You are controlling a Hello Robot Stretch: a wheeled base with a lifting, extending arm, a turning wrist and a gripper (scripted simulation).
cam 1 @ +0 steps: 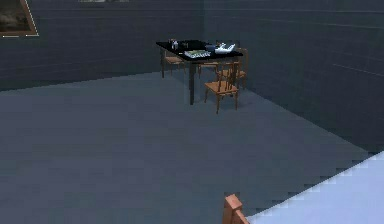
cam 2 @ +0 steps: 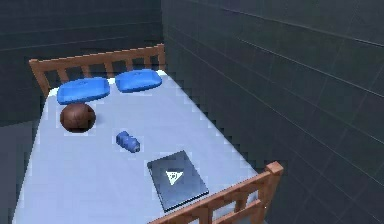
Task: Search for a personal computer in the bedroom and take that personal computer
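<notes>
Arm side view: laptop flat on the bed, just behind the footboard; our reach could snag that rail. Gripper state we cannot tell.

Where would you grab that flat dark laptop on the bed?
Likely its far edge, toward the pillows, coming from above: the laptop lies closed and flat on the bed, so only edges offer a hold, and the footboard crowds its near edge.
</notes>
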